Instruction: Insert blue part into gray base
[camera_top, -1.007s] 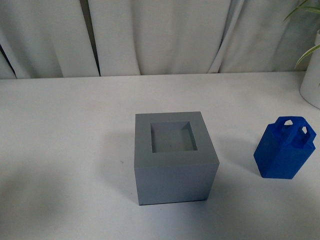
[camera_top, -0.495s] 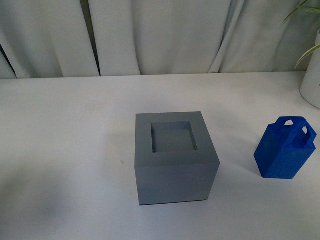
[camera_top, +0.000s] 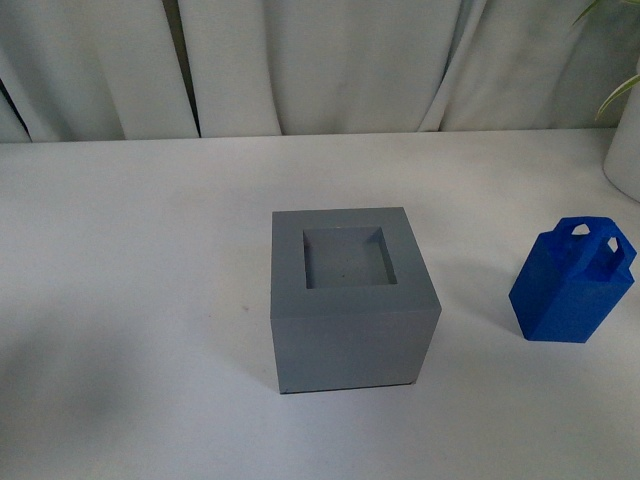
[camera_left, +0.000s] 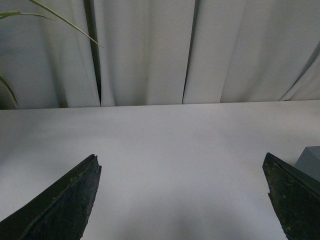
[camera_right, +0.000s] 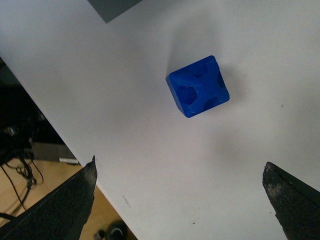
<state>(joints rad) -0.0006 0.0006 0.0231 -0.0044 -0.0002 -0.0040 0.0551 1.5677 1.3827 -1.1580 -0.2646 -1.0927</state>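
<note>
Two task things stand on the white table (camera_top: 130, 250) in the front view: the gray base (camera_top: 352, 310) near the middle, its square recess facing up, and the blue part (camera_top: 572, 285) upright well to its right, apart from it, with its handle loop on top. A pale curtain (camera_top: 330, 60) hangs behind the table, and the side of a white plant pot (camera_top: 626, 150) shows at the right edge. In the left wrist view the left gripper (camera_left: 181, 159) is spread wide, its two dark fingers (camera_left: 62, 207) showing only at the frame's corners with bare table between them; it grips nothing. One corner of the gray base (camera_left: 311, 159) peeks in just beside one fingertip, though whether they touch cannot be told, and thin green leaves (camera_left: 50, 15) cross the curtain. In the right wrist view the camera looks straight down, and the right gripper (camera_right: 180, 165) is likewise wide open and holds nothing. The blue part (camera_right: 198, 86) sits on the table out beyond the fingertips, roughly in line with the gap between the fingers and clear of both. A corner of the gray base (camera_right: 112, 7) shows farther off past it. The table's edge runs by one finger, with wooden floor (camera_right: 25, 180) and dark cables (camera_right: 15, 135) below.
</note>
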